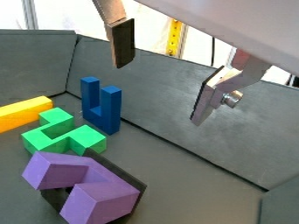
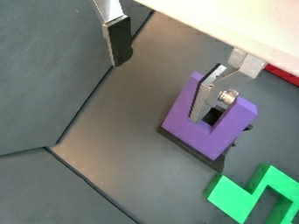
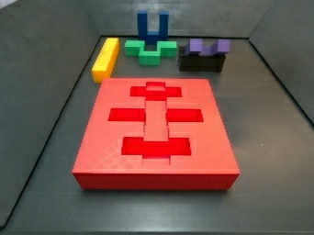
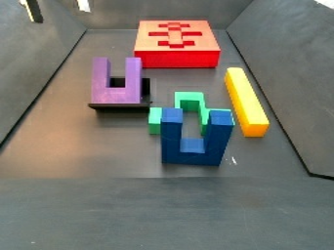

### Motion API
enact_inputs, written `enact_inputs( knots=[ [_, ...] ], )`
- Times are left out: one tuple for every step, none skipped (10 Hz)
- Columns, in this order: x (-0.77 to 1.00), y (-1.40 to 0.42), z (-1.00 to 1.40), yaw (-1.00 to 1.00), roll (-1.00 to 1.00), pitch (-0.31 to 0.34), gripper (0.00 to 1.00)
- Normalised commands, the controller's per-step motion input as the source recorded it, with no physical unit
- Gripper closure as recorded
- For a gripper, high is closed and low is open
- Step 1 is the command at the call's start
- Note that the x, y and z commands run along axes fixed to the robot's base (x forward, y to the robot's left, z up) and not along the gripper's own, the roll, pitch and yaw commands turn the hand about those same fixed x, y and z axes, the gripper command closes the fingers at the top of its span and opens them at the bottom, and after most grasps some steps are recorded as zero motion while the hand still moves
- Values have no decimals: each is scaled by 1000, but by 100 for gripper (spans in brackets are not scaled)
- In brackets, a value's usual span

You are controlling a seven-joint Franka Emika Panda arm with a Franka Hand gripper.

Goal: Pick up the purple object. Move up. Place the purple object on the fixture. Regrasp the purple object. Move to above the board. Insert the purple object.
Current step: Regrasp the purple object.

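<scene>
The purple object (image 4: 115, 80) is a U-shaped block resting on the dark fixture (image 4: 125, 106), prongs pointing up. It shows in both wrist views (image 1: 82, 179) (image 2: 193, 118) and in a side view (image 3: 208, 46) on the fixture (image 3: 203, 63). My gripper (image 1: 167, 74) is open and empty, raised above the floor beside the purple object; nothing lies between its fingers (image 1: 121, 44). In a wrist view the gripper (image 2: 163, 70) has one finger (image 2: 215, 94) in front of the purple block. The gripper is out of view in one side view; its fingertips show at the top left of the other.
A blue two-pronged piece (image 4: 196, 135) stands upright next to a green block (image 4: 177, 109) and a yellow bar (image 4: 245, 98). They also show in a wrist view: blue (image 1: 100, 105), green (image 1: 65, 131), yellow (image 1: 24, 112). Grey walls surround the floor.
</scene>
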Motion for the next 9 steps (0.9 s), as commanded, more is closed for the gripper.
enact_inputs(
  knots=[
    [89, 0, -60, 0, 303, 0, 0],
    [0, 0, -177, 257, 323, -20, 0],
    [0, -151, -331, 443, 374, -166, 0],
    [0, -174, -337, 431, 340, -129, 0],
    [0, -177, -409, 440, 180, -189, 0],
    [0, -183, -406, 434, 134, -177, 0],
    [0, -169, -386, 423, 151, -166, 0],
    [-3, -174, -397, 366, 154, -160, 0],
    [-120, -157, -340, 266, 103, -143, 0]
  ],
)
